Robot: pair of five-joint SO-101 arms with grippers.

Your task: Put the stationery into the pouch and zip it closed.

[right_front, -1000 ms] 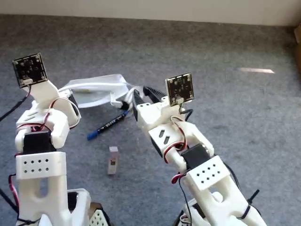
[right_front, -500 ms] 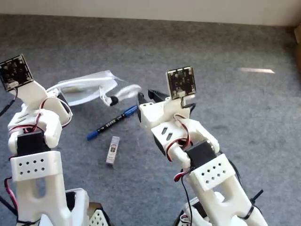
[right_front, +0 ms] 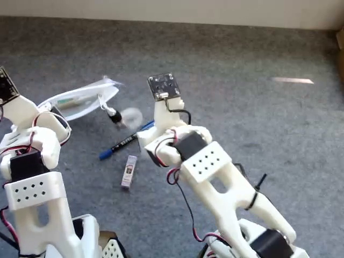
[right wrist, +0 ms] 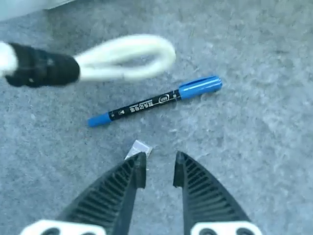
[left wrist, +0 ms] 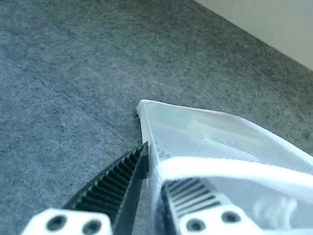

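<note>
Pen (right wrist: 156,100) lies flat on the carpet (right wrist: 254,147) just ahead of the right gripper (right wrist: 159,171), the nearer arm. Its long axis runs roughly along the line the jaws open on, so a wrist turn looks needed before any pinch. Right jaws stand a little apart, holding nothing, with a small white block (right wrist: 138,148) below one tip. Left gripper (left wrist: 152,169) is clamped on the edge of the pouch (left wrist: 220,137), which sits beyond the pen.
</note>
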